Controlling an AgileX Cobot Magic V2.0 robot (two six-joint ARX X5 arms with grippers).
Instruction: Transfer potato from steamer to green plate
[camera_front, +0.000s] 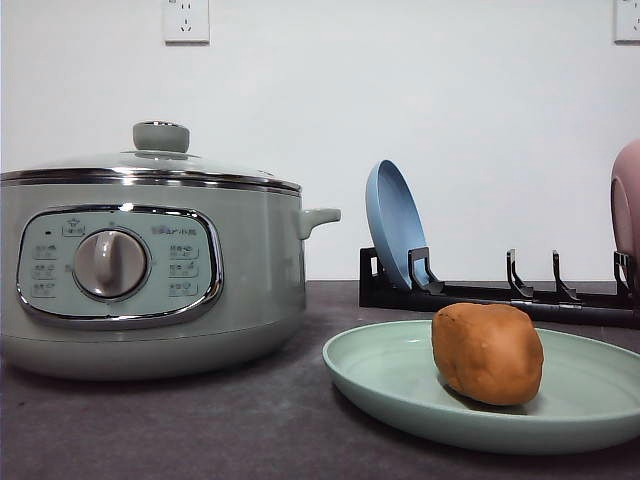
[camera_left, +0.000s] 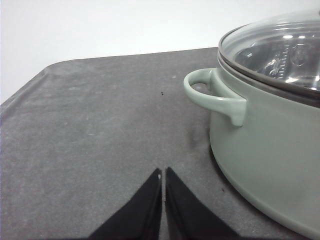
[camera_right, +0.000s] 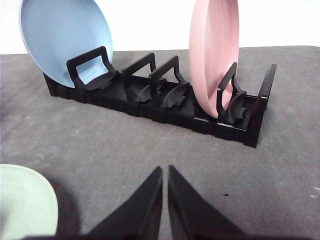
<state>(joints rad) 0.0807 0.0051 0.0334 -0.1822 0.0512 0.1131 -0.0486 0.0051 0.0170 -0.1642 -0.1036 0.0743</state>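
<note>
The potato (camera_front: 487, 352) sits on the green plate (camera_front: 400, 385), right of the lidded steamer (camera_front: 150, 275). My left gripper (camera_left: 163, 172) and right gripper (camera_right: 165, 170) are closed, empty; I should stay clear.

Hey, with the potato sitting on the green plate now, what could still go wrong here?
The potato is rounded and sits near the middle of the shallow green plate, so a bump could roll it off. The shut right gripper is clear of the plate, off to its right, but might nudge it when it moves.
</note>
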